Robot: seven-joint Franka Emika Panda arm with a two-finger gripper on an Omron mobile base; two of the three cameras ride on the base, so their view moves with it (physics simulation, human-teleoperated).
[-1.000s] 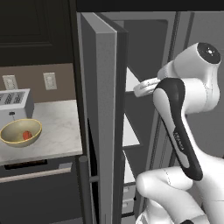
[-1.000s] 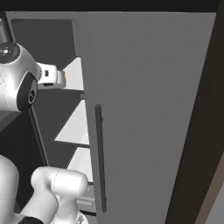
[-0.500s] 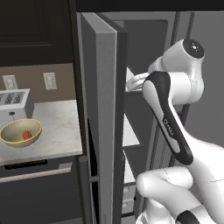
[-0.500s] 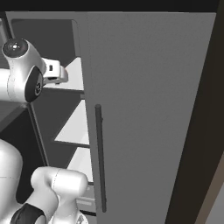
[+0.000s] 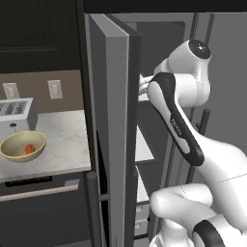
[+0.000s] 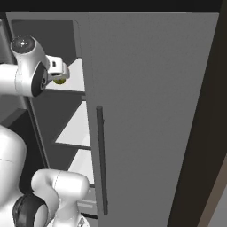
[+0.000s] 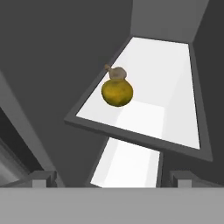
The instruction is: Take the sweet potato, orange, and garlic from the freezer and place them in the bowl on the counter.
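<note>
- The gripper (image 7: 109, 177) is standing released, jaws fully apart, short of the shelf (image 7: 175, 87) edge.
- The orange (image 7: 117, 92) is sitting near the shelf's side edge, open surface beside it.

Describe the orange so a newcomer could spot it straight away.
Start at the tall grey freezer with its door swung open. On its top white shelf sits the orange, near the shelf's edge. It is a yellow-olive ball, with a small tan lump just behind it.
</note>
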